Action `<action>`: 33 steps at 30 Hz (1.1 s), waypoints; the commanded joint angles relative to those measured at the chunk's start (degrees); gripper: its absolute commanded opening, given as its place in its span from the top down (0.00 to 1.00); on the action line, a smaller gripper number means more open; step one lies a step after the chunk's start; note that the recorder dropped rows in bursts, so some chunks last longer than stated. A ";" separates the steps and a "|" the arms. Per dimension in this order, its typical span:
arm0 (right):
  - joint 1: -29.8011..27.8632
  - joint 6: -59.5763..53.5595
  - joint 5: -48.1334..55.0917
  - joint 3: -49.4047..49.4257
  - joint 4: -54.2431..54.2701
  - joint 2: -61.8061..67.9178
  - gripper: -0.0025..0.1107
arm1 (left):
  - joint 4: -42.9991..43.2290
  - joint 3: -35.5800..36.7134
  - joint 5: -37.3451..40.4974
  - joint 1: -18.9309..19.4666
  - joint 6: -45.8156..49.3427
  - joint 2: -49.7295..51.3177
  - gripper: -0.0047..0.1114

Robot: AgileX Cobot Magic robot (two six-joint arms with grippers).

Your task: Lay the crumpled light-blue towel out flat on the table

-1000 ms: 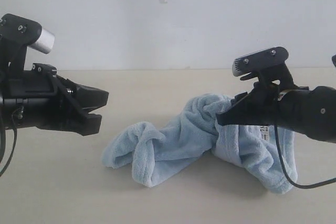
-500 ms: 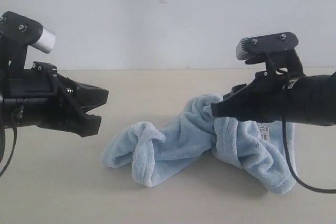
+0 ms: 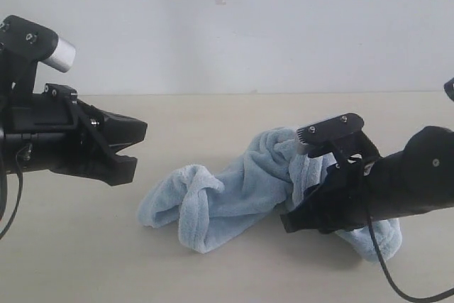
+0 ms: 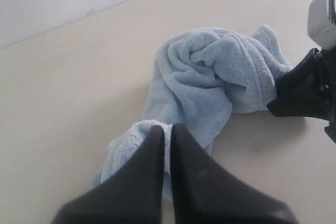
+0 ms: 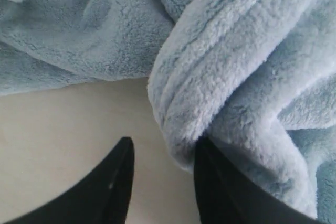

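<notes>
The crumpled light-blue towel [image 3: 227,193] lies in a twisted heap on the beige table [image 3: 78,253]. My left gripper [image 3: 140,145] hovers left of the heap, apart from it, shut with nothing held. In the left wrist view the towel [image 4: 210,77] lies beyond the closed left gripper [image 4: 168,127]. My right gripper [image 3: 286,222] is low at the heap's right half, at table level. The right wrist view shows this gripper [image 5: 164,146] open. One of its fingers [image 5: 220,182] is tucked against a thick fold of the towel [image 5: 231,77]; mostly bare table [image 5: 63,124] lies between the fingers.
A white-grey wall [image 3: 227,26] runs behind the table. The right arm [image 3: 404,186] covers the towel's right end, and its cable [image 3: 397,285] trails by the front right. The right arm's dark body [image 4: 307,90] shows in the left wrist view beside the heap.
My right gripper has dropped from above the towel's top down to the table at its near edge. The left gripper and the towel have not moved.
</notes>
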 commanded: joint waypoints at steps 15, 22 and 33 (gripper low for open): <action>0.07 -2.20 -0.50 -0.30 -0.29 -0.90 0.98 | -0.53 -0.35 0.05 0.03 0.23 -0.15 0.92; 0.07 -2.68 8.16 -3.67 -2.54 -21.62 0.98 | -0.53 -0.35 0.28 0.03 0.84 -0.15 0.92; -15.21 3.85 27.56 -11.98 -20.74 -25.60 0.98 | -0.53 -0.35 -0.05 0.03 0.84 -0.15 0.92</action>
